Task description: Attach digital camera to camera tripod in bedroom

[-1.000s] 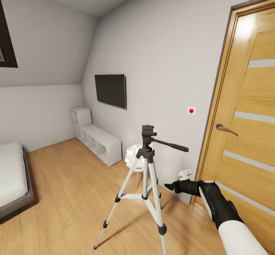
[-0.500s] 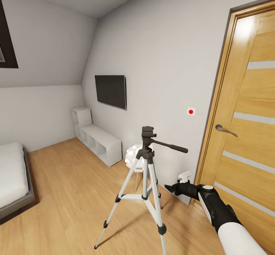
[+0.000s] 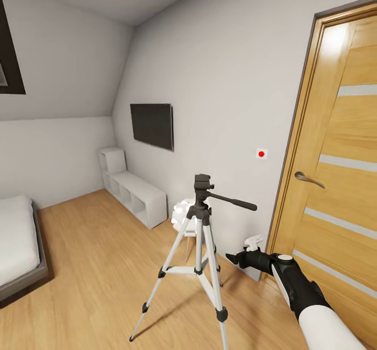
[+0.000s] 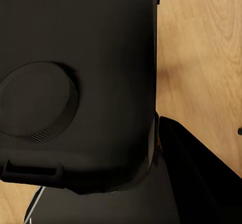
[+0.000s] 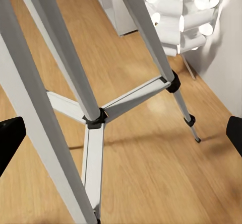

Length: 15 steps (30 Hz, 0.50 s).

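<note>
Little has changed since before: right gripper is held spread, empty, beside camera tripod, whose legs stand ahead; wooden door alongside.

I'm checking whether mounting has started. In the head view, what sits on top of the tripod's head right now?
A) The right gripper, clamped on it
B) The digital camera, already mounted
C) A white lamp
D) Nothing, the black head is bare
D: the camera tripod stands with its black head bare, while the right gripper hangs lower, beside the legs.
</note>
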Available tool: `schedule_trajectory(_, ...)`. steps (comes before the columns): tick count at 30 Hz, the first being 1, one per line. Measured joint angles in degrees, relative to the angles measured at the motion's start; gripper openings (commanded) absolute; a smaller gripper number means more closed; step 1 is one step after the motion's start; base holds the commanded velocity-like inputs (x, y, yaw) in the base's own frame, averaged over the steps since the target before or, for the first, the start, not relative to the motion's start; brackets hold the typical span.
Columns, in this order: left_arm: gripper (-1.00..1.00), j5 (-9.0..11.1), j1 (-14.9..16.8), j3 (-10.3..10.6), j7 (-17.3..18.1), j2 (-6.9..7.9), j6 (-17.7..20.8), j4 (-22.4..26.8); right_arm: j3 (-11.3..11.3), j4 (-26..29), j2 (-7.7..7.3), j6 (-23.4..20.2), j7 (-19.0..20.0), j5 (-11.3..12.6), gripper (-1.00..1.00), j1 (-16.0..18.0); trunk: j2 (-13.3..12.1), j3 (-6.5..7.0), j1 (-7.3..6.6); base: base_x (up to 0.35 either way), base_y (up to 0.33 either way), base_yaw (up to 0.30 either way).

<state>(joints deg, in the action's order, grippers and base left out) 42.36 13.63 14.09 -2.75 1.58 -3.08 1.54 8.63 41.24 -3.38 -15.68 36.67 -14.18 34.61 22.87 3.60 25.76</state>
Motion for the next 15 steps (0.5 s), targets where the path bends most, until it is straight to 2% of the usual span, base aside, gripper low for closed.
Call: schedule_trajectory(15,-1.0,0.0,0.0,0.0,0.0,0.0,0.0,0.0,0.2,-1.62,-0.17,0.02,0.03,0.15,1.0,0.0,0.0,0.0,0.0,0.0,0.0,0.0)
